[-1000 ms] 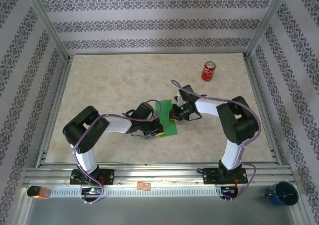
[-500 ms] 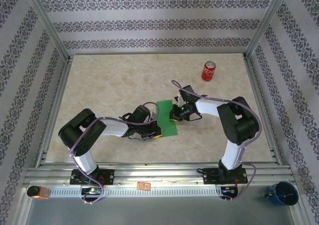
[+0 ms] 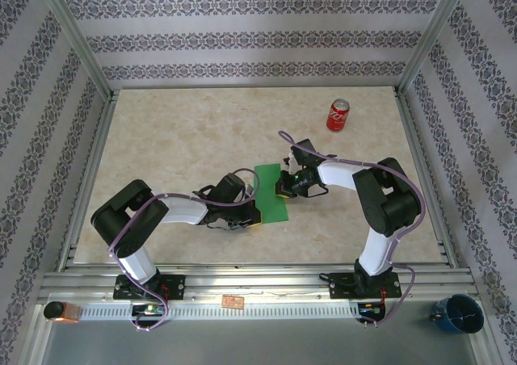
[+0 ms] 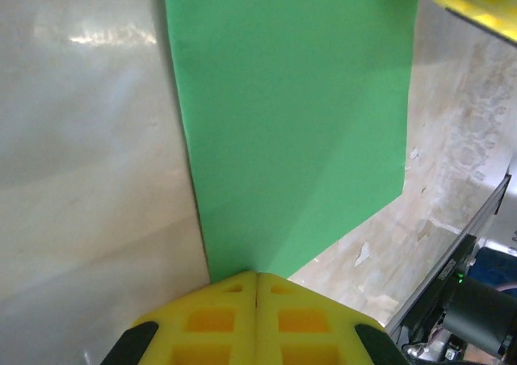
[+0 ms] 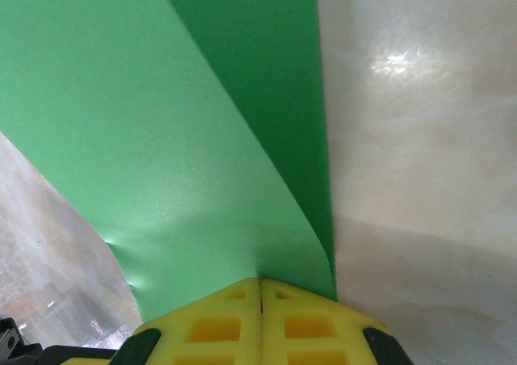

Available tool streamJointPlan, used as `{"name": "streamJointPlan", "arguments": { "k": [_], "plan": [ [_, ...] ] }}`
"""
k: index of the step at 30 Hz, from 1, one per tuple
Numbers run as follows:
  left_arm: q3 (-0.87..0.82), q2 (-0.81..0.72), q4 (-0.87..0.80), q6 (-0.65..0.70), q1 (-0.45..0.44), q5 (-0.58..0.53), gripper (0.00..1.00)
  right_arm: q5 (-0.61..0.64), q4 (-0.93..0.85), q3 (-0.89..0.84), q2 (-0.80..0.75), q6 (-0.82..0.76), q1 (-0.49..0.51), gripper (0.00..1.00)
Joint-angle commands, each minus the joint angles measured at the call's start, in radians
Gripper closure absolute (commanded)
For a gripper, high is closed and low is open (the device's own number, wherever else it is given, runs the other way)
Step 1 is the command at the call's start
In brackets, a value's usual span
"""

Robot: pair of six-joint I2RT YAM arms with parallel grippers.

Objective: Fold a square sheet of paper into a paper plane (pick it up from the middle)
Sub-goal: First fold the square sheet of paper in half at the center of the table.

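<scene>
Well beyond the green paper (image 3: 271, 197) stands a red soda can (image 3: 338, 115).

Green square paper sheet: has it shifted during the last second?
No. The bright green square paper sheet lies where it did, judged against the red soda can.

Count log, items on rig:
- bright green thin paper sheet (image 3: 271, 195): 1
- red cylindrical metal soda can (image 3: 338, 115): 1
- yellow-fingered grippers: 2 (left gripper (image 3: 255, 216), right gripper (image 3: 281, 189))
- dark blue round cup (image 3: 459, 313): 1
- small orange-brown block (image 3: 60, 310): 1
- beige marbled table (image 3: 178, 139): 1
</scene>
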Motion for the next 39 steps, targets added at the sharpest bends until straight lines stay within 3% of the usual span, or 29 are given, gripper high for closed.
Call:
{"name": "streamJointPlan", "arguments": {
  "k": [1, 12, 16, 22, 30, 39],
  "plan": [
    [-0.050, 0.005, -0.194, 0.030, -0.032, 0.008, 0.99, 0.144, -0.116, -0.041, 0.037, -0.020, -0.028, 1.00],
    [-0.018, -0.137, -0.155, 0.035, -0.029, 0.043, 0.93, 0.131, -0.121, -0.033, 0.039, -0.036, -0.027, 1.00],
    [0.024, -0.158, -0.080, 0.029, 0.039, 0.083, 0.93, 0.119, -0.135, -0.019, 0.043, -0.042, -0.027, 1.00],
    [0.186, -0.019, -0.077, 0.049, 0.164, 0.085, 0.95, 0.105, -0.136, -0.015, 0.046, -0.044, -0.028, 1.00],
    [0.345, 0.170, -0.088, 0.077, 0.197, 0.102, 0.97, 0.099, -0.140, -0.009, 0.052, -0.047, -0.028, 1.00],
    [0.274, 0.272, -0.036, 0.066, 0.208, 0.082, 0.98, 0.098, -0.143, -0.015, 0.049, -0.048, -0.028, 1.00]
  ]
}}
